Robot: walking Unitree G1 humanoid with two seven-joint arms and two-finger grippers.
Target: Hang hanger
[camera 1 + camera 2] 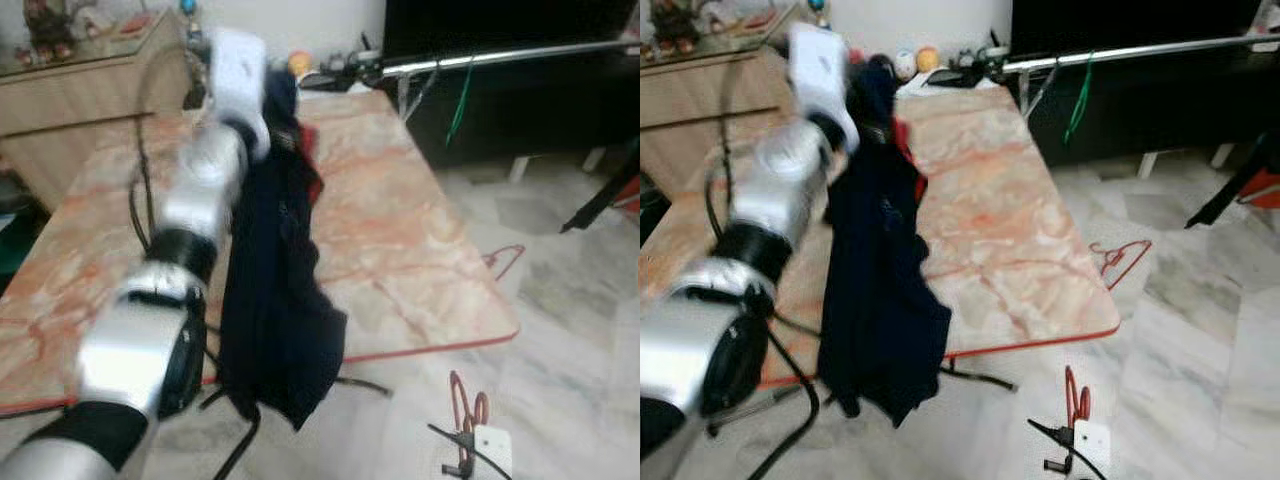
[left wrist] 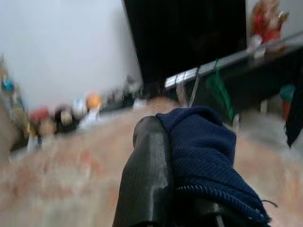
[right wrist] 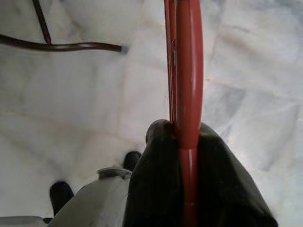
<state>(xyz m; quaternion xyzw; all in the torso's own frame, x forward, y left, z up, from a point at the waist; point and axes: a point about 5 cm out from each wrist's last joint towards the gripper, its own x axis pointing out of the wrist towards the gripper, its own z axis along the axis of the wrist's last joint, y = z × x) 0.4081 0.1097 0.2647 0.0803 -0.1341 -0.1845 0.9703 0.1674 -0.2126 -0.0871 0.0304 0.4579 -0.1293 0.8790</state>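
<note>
My left arm is raised over the marble table. My left gripper is shut on a dark navy garment, which hangs down past the table's front edge; a bit of red shows at its collar. The knit cloth is bunched against one black finger. Low at the right, my right gripper is shut on a red hanger above the floor. That hanger also shows at the bottom of the head views. A silver rail runs at the back right.
A green hanger hangs on the rail before a dark cabinet. Another red hanger lies on the marble floor beside the table. A wooden sideboard stands at the back left. Small items sit at the table's far edge.
</note>
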